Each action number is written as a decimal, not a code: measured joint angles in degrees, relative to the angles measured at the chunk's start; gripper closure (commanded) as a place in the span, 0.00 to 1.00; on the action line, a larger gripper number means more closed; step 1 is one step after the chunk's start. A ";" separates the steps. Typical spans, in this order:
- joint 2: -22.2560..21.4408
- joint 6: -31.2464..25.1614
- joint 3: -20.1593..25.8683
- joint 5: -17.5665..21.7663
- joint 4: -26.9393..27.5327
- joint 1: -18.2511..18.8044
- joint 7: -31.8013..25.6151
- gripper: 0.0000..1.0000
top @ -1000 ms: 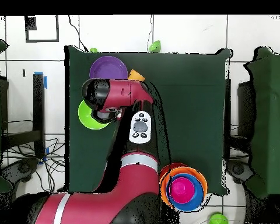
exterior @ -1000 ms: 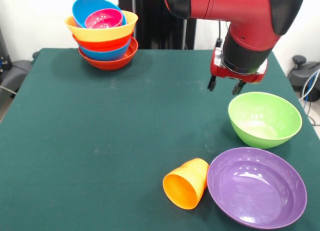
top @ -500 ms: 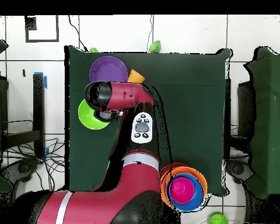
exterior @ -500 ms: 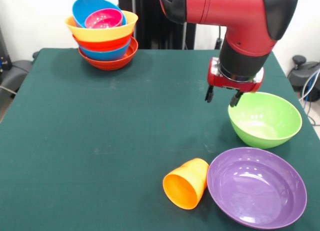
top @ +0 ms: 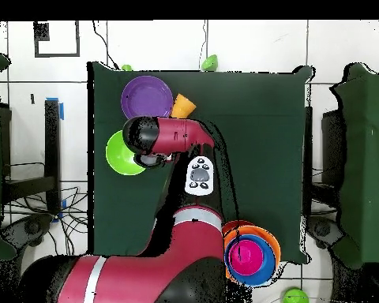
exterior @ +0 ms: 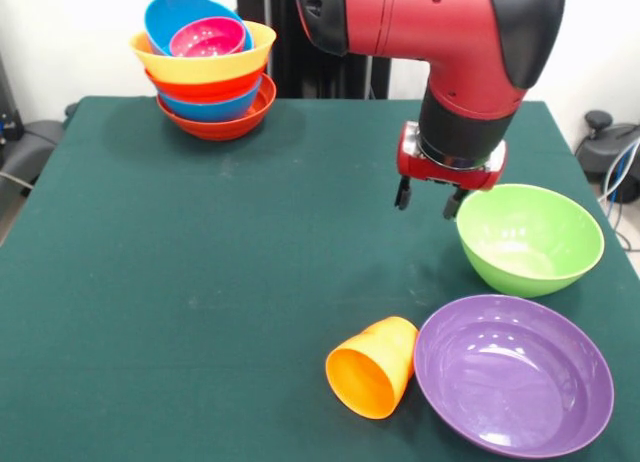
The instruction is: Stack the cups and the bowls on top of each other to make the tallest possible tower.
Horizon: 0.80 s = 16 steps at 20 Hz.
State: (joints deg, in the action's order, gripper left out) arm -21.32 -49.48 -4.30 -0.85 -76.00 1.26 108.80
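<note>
Bowls in a nested tower stand at one far corner of the green desk; we count a red-orange bowl at the base, then blue, red-orange and a wide orange one, with a tilted blue bowl and a small magenta bowl sitting in the top; in the overhead view the same pile shows at the desk's corner beside the arm's base.

We see the orange cup lying on its side near the front edge, its mouth turned towards the camera, just beside the large purple bowl; whether cup and bowl touch we cannot tell; the purple bowl sits upright and empty; behind it stands a green bowl, also upright and empty.

Our claw hangs from the red and black arm above the desk, just beside the green bowl's rim on the side towards the desk's middle; its two dark fingers stand apart with nothing between them.
</note>
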 measured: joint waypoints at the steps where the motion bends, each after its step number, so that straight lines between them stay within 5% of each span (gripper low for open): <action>1: 0.01 0.01 0.00 0.00 0.00 0.08 0.00 0.00; 16: 0.00 -0.53 0.02 -0.26 0.27 0.41 0.00 0.00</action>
State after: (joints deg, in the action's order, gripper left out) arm -21.32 -50.02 -4.29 -1.11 -75.74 1.66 108.80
